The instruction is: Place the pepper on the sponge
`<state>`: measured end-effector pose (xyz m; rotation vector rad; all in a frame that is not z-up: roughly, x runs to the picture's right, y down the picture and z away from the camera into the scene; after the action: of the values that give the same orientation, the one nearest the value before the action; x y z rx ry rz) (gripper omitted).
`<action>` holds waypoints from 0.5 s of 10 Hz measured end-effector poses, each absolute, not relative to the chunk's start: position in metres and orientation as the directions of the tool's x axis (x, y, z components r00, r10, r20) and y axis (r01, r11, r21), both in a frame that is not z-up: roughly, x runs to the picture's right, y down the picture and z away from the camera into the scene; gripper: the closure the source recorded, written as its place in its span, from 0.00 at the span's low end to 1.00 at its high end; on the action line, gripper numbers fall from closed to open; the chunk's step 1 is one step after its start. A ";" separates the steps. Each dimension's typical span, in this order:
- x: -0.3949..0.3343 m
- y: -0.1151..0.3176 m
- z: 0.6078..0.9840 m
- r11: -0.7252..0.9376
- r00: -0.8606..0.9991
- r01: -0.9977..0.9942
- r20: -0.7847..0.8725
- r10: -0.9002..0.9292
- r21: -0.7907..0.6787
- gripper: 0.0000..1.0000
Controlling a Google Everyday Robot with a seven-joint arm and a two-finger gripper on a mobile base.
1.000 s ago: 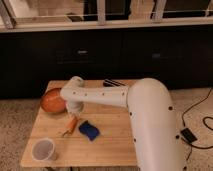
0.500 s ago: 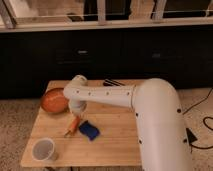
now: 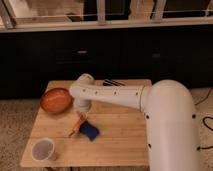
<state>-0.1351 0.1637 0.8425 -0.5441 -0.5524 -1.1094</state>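
Over the wooden table (image 3: 125,132), the tool (image 3: 80,116), grip unclear, hangs above the slim pepper (image 3: 76,126) beside the blue sponge (image 3: 90,130).

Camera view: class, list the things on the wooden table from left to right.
White cup → orange bowl → pepper → sponge → black striped item. The gripper is left out: it hangs right over the pepper's upper end.

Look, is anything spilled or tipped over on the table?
Nothing stands out. The white cup and round orange bowl sit upright; the slim orange pepper is beside the dark blue sponge block, right under the arm's tool.
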 end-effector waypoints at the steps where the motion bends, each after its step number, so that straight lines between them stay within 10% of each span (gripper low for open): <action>1: -0.136 0.165 0.838 0.344 0.337 0.931 0.662 -0.670 -0.125 0.87; 5: -0.130 0.163 0.831 0.333 0.327 0.935 0.670 -0.666 -0.125 0.77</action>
<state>-0.1299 0.1633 0.8311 -0.5549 -0.5672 -1.1214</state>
